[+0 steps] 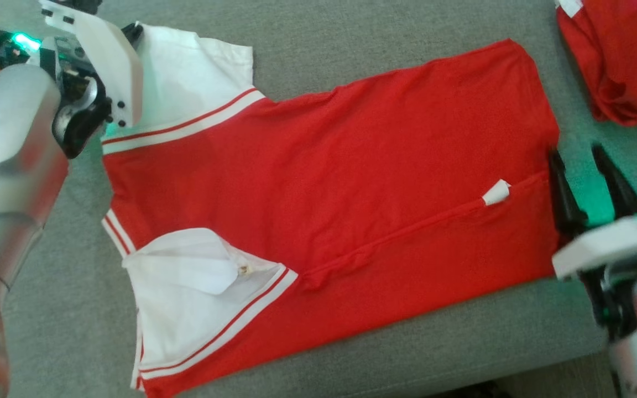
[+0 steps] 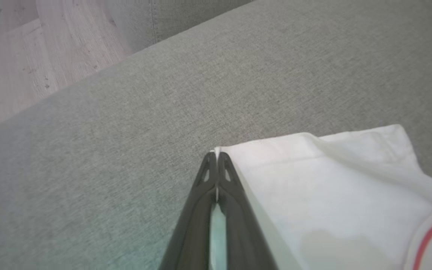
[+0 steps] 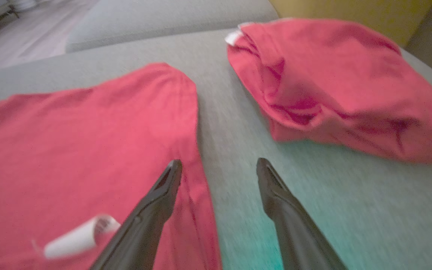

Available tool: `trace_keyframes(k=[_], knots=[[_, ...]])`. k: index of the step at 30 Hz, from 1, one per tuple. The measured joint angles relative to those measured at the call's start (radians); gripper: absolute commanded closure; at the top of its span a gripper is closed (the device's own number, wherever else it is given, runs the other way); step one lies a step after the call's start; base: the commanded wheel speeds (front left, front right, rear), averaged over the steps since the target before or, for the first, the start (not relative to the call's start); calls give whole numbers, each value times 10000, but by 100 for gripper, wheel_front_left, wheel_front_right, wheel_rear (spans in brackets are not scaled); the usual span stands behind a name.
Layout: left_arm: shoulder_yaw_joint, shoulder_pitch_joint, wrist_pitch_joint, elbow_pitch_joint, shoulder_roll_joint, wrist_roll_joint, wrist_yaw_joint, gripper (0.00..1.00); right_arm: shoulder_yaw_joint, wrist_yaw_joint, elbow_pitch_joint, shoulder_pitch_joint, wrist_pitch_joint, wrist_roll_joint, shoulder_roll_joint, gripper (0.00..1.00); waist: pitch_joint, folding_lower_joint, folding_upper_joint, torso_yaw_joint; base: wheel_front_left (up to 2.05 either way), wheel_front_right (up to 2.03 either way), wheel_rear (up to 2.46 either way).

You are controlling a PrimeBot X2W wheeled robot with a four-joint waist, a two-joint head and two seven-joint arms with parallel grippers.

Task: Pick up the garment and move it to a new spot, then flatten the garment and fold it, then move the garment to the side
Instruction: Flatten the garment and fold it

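Where the grey cushion [image 1: 385, 342] spreads out below the head camera, a red shirt [image 1: 351, 182] lies flat across the middle of it, collar end toward the robot's left and hem toward its right. It has two white sleeves trimmed with red and white stripes. The far sleeve [image 1: 191, 77] points toward the upper left and the near sleeve [image 1: 197, 315] sits at the lower left by the cushion's front edge. A small white tag [image 1: 496, 192] sticks up from a seam close to the hem.

The left hand [image 2: 216, 153] is at the outer corner of the far sleeve, its two dark fingers pressed together with a sliver of the white cloth pinched between the tips. Beyond it the cushion's edge drops to a pale wooden floor [image 2: 21, 56].

The right hand [image 1: 575, 152] sits at the hem, fingers spread wide and gripping nothing. In its wrist view one finger [image 3: 163, 195] lies over the red edge and the other is over bare cushion just beside the shirt.

A second red garment [image 1: 622, 66] lies bunched at the far right, apart from the shirt.
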Motion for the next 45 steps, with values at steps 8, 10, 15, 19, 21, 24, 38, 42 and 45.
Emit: trace_keyframes(k=[8,10,15,19,21,24,38,42,45], knots=[[-924,-234,-391,-671,215,-500,0,100,364,0,838,-2277,752,-763,-364,0,-240,0,0,414,0,0,0],[-1202,-329,-407,-842,255,-619,0,100,474,0,1613,-2940,986,-842,-372,0,-257,0,0,588,0,0,0],[-1831,-583,-880,-1122,291,-669,0,100,625,0,3411,-4068,1200,-1256,-604,0,-259,0,0,996,0,0,0],[-2236,-742,-1089,-1200,280,-892,0,100,765,0,4370,-4642,1195,-1471,-692,0,-287,0,0,1198,0,0,0],[-2470,-763,-1147,-1220,278,-982,0,100,909,0,4740,-4870,1195,-1522,-698,0,-317,0,0,1242,0,0,0],[-2777,-809,-1264,-1218,268,-1135,0,100,1181,0,5198,-5105,1198,-1703,-723,0,-388,0,0,1278,0,0,0],[-3574,-939,-1937,-1078,165,-1641,0,100,2113,0,5820,-5435,1839,-1411,-1060,100,-741,0,0,1381,0,0,0],[-3705,-947,-2500,-1018,165,-1578,0,100,2071,0,5873,-5433,1944,-1400,-1093,100,-822,0,0,1456,0,0,0],[-3724,-1002,-3135,-840,146,-1421,0,100,1837,0,5869,-5430,1728,-1346,-1093,100,-907,0,0,1505,0,0,0]])
